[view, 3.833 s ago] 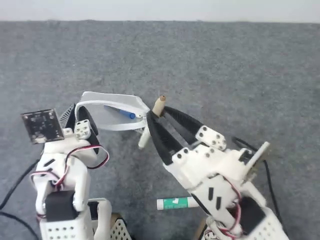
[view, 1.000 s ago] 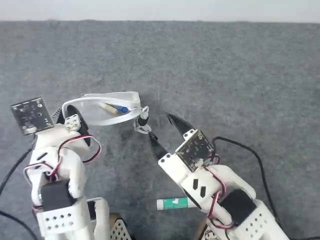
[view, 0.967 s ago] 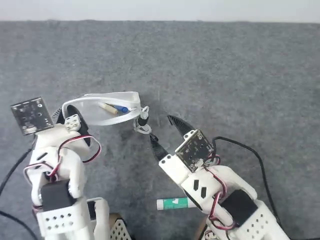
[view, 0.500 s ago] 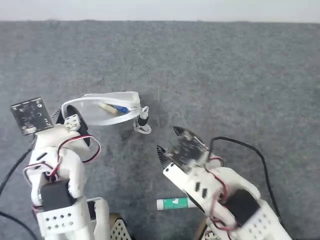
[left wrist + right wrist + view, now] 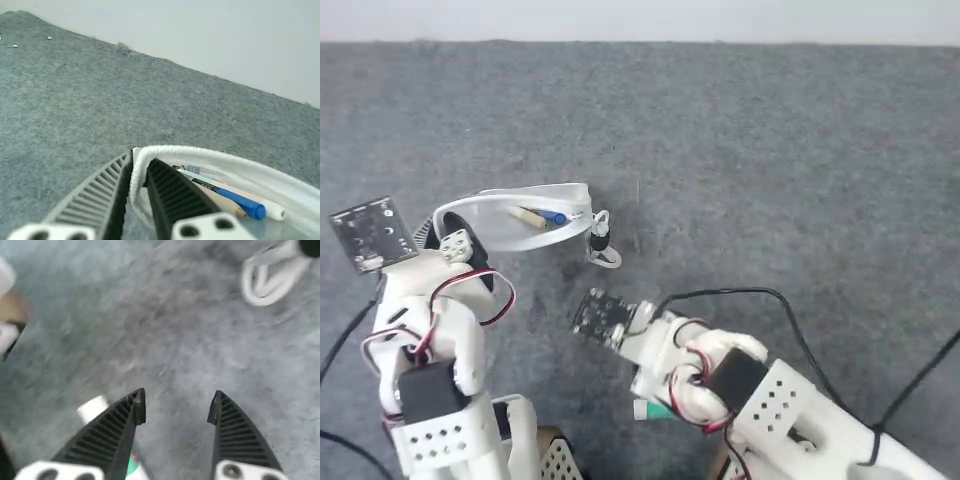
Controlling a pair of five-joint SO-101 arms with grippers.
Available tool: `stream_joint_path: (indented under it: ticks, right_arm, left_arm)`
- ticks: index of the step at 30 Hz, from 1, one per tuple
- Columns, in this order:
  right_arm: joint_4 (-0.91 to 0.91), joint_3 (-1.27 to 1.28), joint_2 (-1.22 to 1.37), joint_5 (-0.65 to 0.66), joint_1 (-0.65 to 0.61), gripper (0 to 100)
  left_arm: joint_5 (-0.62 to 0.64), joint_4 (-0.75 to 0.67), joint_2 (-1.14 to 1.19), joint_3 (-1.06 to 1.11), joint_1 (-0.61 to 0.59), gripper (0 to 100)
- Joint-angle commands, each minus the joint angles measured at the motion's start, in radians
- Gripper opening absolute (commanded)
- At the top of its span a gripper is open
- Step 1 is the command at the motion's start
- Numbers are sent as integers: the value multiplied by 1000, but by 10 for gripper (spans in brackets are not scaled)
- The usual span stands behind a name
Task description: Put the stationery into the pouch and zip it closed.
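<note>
Step in hand, by judgement: pickup of the last loose item, with zipping not yet begun.

The grey felt table point(image 5: 770, 150) carries both arms. The left arm stands at the left of the high view and holds the pouch point(image 5: 510, 222) open. The left gripper point(image 5: 139, 167) has its jaws pinched on the white corded rim. The right arm is folded low near the front edge. The right gripper point(image 5: 176, 401) points down at the table, jaws spread, nothing between them.

A green-and-white stick point(image 5: 94, 410) lies on the table just beside one finger of the right gripper, well apart from the pouch. Pens point(image 5: 235, 202) lie inside the pouch, one of them blue-capped. The zip pull point(image 5: 603, 252), a small white loop, lies at the pouch end nearest the right arm.

The next move calls for the following:
- Centre the spread jaws across the stick.
- Lower the gripper and close on the stick.
- Carry the stick to the pouch mouth.

The left grip must keep the mouth open for the drop. Zipping follows and needs the zip pull.

Limits of view:
- In the high view the right arm covers most of the stick, and only one end shows.
- Whether the stick is glue or a marker cannot be told.
- The pens overlap, so their count is unclear.
- The slider's place along the zip is hard to make out.
</note>
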Motion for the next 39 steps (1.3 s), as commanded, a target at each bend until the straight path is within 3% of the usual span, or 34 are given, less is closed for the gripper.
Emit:
stream_joint_path:
  ticks: [1, 15, 23, 26, 32, 39]
  right_arm:
    - [59, -60, 13, 12, -56, 204]
    - [160, -51, 16, 9, -156, 203]
    - [136, -8, 16, 9, -180, 50]
    - [139, -6, 27, 2, -193, 84]
    - [102, -23, 222, -44, -194, 250]
    - [-45, -61, 483, -43, -191, 173]
  left_arm:
    - [11, -43, 8, -50, -9, 13]
    - [11, -43, 8, -50, -17, 13]
    - [12, -64, 9, -50, -69, 13]
    - [12, -64, 9, -50, -69, 13]
    - [12, -64, 9, -50, -69, 13]
    - [12, -64, 9, -48, -69, 14]
